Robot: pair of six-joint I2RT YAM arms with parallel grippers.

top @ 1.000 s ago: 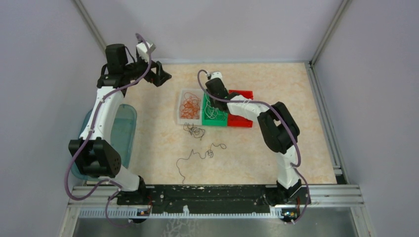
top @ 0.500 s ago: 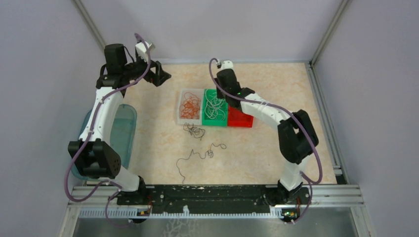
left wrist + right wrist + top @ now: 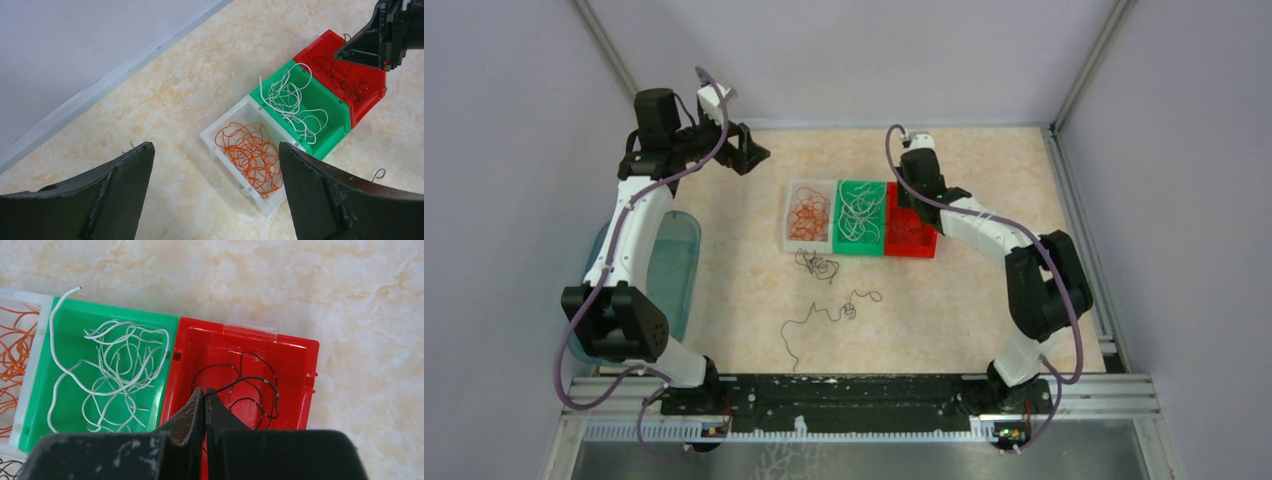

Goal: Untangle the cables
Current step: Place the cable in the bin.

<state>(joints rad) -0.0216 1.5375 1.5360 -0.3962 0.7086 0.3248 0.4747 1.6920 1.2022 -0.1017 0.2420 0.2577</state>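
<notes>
Now the right end effector (image 3: 205, 390) hangs over the red bin (image 3: 295, 355), its fingers pressed together on one black cable (image 3: 250, 378) whose loops trail into that bin. Beside it, the green bin (image 3: 42, 390) holds white cables (image 3: 125, 370) and the white bin (image 3: 223, 116) holds orange cables (image 3: 250, 152). The row sits toward the far edge of the surface (image 3: 984, 290). Loose black cables (image 3: 822, 266) lie nearer the middle. By the far left corner, the left end effector (image 3: 215, 145) is spread wide, holding nothing.

Pale lilac walls (image 3: 874, 60) enclose a beige marbled tabletop (image 3: 944, 310), a metal rail (image 3: 1114, 395) at 6 o'clock and seemingly a teal tub (image 3: 682, 255) at 9 o'clock.
</notes>
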